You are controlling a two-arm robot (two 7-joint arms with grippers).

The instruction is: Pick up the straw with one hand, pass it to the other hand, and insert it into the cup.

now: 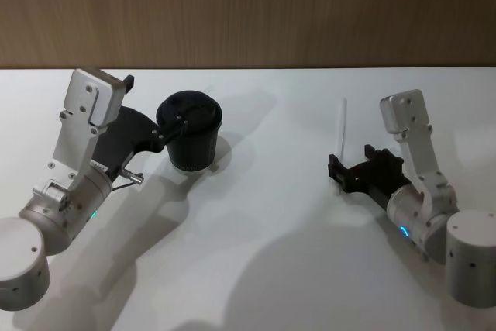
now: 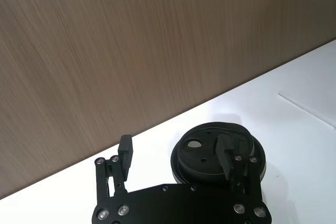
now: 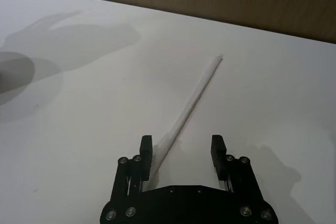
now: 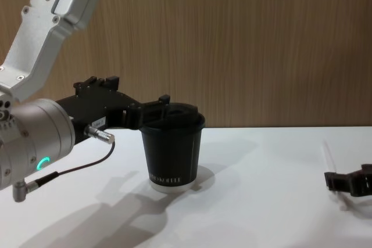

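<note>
From the head view, the cup (image 1: 191, 139) stood on the white tabletop (image 1: 256, 261), on the robot's left side. The left pincer (image 1: 155, 108) was right by it, open wide and holding nothing. I think it was put near the cup so it could take the straw when its turn came. The straw (image 1: 341, 133) lay flat on the right side, well apart from the cup. The right pincer (image 1: 335, 174) was down low at the straw's near end.

From the left wrist view, one finger of the left pincer was over the cup's black lid. The other was out to the side, above bare tabletop. I could not tell if the first one touched the lid.

From the right wrist view, the right pincer's fingers were apart, with the straw's end lying between them, closer to one finger. Nothing was pinched yet. Placed like that, a squeeze should catch the straw.

From the chest view, the cup stood upright with its lid on. The left pincer was level with the lid, and the right one sat down by the tabletop.
</note>
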